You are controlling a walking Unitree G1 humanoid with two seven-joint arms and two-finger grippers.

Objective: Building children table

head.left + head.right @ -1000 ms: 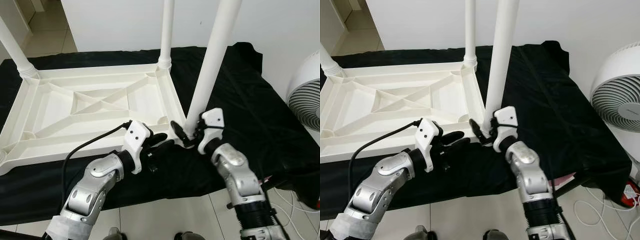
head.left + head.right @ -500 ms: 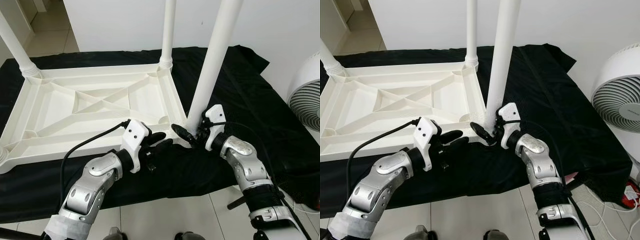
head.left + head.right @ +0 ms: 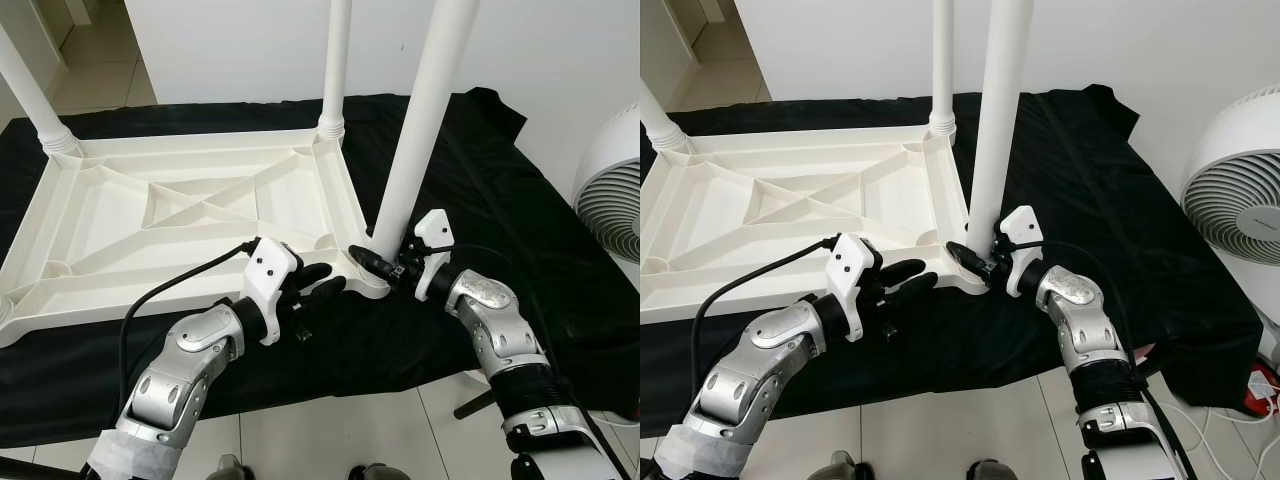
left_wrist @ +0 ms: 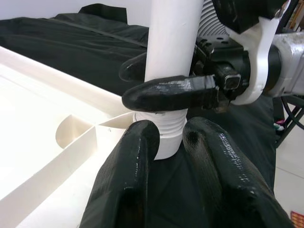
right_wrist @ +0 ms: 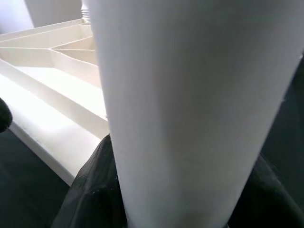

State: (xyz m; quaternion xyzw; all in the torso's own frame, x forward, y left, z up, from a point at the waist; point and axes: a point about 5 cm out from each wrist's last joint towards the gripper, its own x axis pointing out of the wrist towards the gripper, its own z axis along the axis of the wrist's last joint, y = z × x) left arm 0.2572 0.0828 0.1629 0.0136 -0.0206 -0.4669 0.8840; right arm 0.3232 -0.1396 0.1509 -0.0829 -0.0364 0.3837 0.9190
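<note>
A white plastic tabletop [image 3: 60, 215] lies upside down on a black cloth. The near right table leg [image 3: 415, 130] stands upright at the tabletop's near right corner. My right gripper [image 3: 372, 255] is shut on this leg's ribbed base, one black finger [image 4: 166, 92] in front of it and the other behind. In the right wrist view the leg [image 5: 180, 104] is pressed close. My left gripper [image 3: 325, 280] hovers open just left of that corner, and its fingers [image 4: 128, 180] point at the leg base with nothing between them.
Two more legs stand upright at the far right corner [image 3: 335, 60] and far left corner [image 3: 30, 95]. A white fan [image 3: 610, 185] stands on the right. The black cloth [image 3: 500, 180] ends at a tiled floor [image 3: 330, 430] in front. A black cable [image 3: 170, 290] trails from my left wrist.
My right wrist has swung from the near side of the leg base round to its right side, still holding it. The left gripper has barely moved.
</note>
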